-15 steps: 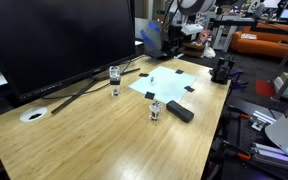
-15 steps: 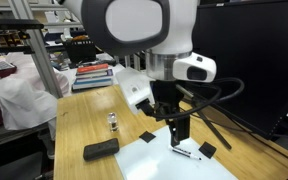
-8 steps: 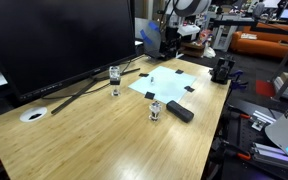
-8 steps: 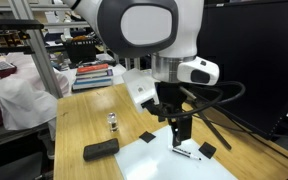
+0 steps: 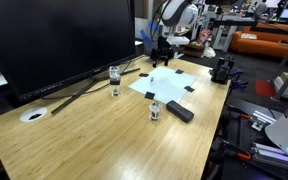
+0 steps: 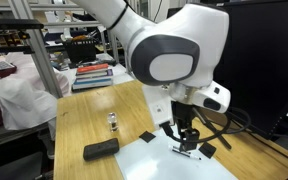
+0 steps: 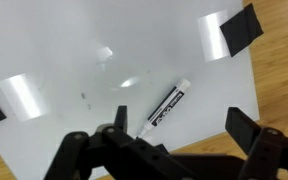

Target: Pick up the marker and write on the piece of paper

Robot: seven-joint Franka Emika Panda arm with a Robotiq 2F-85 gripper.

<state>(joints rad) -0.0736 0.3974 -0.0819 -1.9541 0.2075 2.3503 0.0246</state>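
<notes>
On the light wooden table (image 5: 104,135), towards its far end in an exterior view: a pale bluish-white rectangular piece of paper (image 5: 169,82), flat, with small black patches midway along the edges. Also seen in the wrist view (image 7: 104,50), filling most of that picture, with shiny strips by two of the patches.

On the paper, close to one edge: a slender white marker with dark print along its barrel (image 7: 166,104), lying flat and slanted in the wrist view. Visible too in an exterior view (image 6: 187,151), just under the arm.

Directly above the marker: the black claw (image 7: 176,125), spread wide open, one finger on each side of the marker and neither touching it. Hangs low over the sheet in both exterior views (image 6: 189,138) (image 5: 162,58). Grips nothing.

Beside the paper, well apart from the marker: a dark rectangular block (image 5: 180,110), next to a small clear glass jar (image 5: 155,110). Further along the table: a small white round disc (image 5: 32,115). Behind all of it: a large black monitor (image 5: 54,40).
</notes>
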